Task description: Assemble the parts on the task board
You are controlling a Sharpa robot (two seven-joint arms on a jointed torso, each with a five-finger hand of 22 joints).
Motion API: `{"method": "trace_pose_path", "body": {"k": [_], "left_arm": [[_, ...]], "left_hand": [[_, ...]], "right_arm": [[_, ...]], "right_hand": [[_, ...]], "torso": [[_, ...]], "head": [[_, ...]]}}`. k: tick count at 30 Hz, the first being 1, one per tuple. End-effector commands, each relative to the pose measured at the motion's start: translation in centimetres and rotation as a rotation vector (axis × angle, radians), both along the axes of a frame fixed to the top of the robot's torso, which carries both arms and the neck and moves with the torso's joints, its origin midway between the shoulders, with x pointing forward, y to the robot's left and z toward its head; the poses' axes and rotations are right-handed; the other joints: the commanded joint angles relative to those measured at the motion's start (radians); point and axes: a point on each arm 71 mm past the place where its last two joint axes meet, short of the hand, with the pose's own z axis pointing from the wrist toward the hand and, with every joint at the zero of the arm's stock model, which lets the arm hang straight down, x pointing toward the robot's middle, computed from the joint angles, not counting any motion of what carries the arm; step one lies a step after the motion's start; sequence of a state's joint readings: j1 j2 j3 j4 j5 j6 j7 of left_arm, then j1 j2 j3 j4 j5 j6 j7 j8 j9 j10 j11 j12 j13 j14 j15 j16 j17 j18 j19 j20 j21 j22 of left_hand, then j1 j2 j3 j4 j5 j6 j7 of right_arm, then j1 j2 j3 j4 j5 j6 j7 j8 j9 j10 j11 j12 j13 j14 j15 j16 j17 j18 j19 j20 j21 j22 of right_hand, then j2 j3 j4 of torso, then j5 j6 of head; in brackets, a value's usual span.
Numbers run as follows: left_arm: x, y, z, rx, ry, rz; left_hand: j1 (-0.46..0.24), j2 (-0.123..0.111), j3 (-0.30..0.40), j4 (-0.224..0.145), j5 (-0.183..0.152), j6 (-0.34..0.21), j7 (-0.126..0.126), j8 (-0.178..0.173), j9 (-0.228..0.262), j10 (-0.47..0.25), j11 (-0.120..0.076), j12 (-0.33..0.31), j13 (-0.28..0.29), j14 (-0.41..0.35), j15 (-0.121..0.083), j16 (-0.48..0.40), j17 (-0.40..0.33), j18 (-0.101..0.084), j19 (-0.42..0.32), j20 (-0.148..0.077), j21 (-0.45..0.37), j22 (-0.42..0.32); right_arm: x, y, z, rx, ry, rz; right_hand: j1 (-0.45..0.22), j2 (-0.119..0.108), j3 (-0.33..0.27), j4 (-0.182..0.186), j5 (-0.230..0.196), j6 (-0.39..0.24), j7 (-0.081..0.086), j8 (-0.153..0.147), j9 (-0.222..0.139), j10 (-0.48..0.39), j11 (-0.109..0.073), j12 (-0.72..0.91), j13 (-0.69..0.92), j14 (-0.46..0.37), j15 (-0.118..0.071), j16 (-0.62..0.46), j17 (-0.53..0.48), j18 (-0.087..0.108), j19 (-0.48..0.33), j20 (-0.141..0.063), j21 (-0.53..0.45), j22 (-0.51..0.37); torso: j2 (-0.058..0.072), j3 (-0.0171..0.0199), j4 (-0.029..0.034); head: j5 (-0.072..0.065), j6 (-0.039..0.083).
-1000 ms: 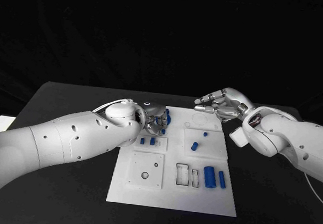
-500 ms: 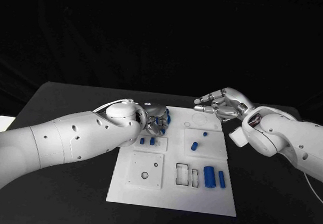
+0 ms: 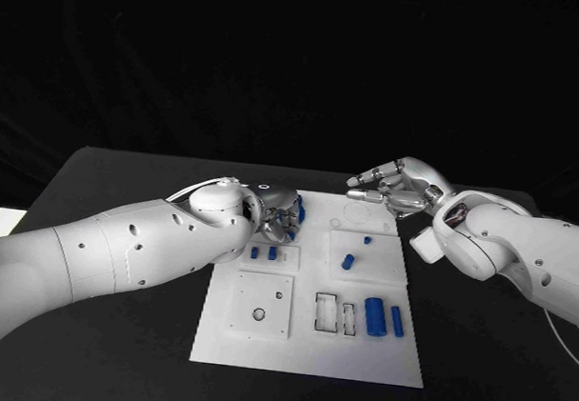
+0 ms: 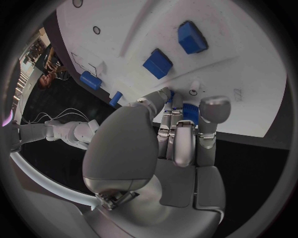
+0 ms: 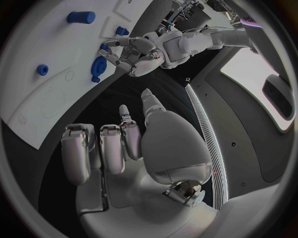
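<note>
Left hand (image 3: 278,215) low over the task board (image 3: 311,351) near its far left corner, fingers curled around a blue part (image 4: 190,113). Right hand (image 3: 399,188) raised above the board's far right corner, fingers loosely curled, holding nothing. More blue parts (image 3: 375,316) lie near the board's right edge

black table (image 3: 126,175), white task board (image 3: 309,351) flat at its middle

Task board (image 3: 306,346): white. Parts (image 3: 375,316): blue. Table (image 3: 125,185): black. Both hands (image 3: 399,186): silver; arms white. Part at left hand (image 4: 189,113): apparently blue.
</note>
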State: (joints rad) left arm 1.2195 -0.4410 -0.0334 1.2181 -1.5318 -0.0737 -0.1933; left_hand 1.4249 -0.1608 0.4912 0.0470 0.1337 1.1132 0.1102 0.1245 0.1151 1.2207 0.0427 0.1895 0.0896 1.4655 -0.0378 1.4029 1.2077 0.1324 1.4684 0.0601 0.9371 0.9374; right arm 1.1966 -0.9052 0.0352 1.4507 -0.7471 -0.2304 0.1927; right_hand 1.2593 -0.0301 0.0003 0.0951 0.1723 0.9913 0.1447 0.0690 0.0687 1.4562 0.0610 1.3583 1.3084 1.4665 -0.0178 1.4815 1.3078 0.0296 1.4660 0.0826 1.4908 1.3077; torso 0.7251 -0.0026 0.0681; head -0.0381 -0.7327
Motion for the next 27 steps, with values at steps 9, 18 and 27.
{"method": "trace_pose_path", "body": {"k": [9,18,27], "left_arm": [[-0.1,0.1,0.2,-0.054,-0.011,-0.001],[-0.4,1.3,1.3,-0.146,0.008,0.028],[-0.7,3.9,2.7,-0.208,0.043,0.073]], "left_hand": [[-0.007,0.011,0.021,-0.009,-0.009,0.015,0.005,-0.006,0.000,0.014,0.003,-0.018,0.000,0.045,-0.003,0.009,0.002,-0.006,0.031,-0.008,-0.001,0.004],[-0.013,0.006,0.026,-0.014,-0.010,0.015,0.007,-0.011,-0.001,0.015,0.005,-0.028,-0.001,0.044,-0.001,0.010,0.001,-0.007,0.032,-0.007,0.001,0.007],[-0.020,0.000,0.028,-0.018,-0.011,0.017,0.009,-0.014,-0.002,0.019,0.007,-0.035,-0.002,0.044,0.000,0.010,0.000,-0.008,0.032,-0.007,0.003,0.010]], "right_arm": [[0.0,0.2,-0.1,0.001,0.002,0.018],[0.0,0.1,-0.1,0.000,0.002,0.016],[0.1,0.0,-0.3,-0.002,0.006,0.012]], "right_hand": [[0.001,0.014,-0.008,-0.001,0.006,-0.002,0.001,0.002,0.001,-0.001,-0.002,0.001,0.139,0.070,0.000,-0.004,0.117,0.006,0.039,0.002,-0.003,0.095],[0.001,0.014,-0.008,-0.001,0.006,-0.002,0.001,0.002,0.001,-0.001,-0.002,0.001,0.139,0.070,0.000,-0.004,0.117,0.006,0.039,0.002,-0.003,0.095],[0.001,0.014,-0.008,-0.001,0.006,-0.002,0.001,0.002,0.001,-0.001,-0.002,0.001,0.139,0.070,0.000,-0.004,0.117,0.006,0.039,0.002,-0.003,0.095]], "torso": [[-0.001,-0.0007,0.0004],[-0.003,0.0005,0.0016],[-0.002,0.0005,0.0024]], "head": [[0.001,0.003],[0.002,0.007],[0.006,0.012]]}}
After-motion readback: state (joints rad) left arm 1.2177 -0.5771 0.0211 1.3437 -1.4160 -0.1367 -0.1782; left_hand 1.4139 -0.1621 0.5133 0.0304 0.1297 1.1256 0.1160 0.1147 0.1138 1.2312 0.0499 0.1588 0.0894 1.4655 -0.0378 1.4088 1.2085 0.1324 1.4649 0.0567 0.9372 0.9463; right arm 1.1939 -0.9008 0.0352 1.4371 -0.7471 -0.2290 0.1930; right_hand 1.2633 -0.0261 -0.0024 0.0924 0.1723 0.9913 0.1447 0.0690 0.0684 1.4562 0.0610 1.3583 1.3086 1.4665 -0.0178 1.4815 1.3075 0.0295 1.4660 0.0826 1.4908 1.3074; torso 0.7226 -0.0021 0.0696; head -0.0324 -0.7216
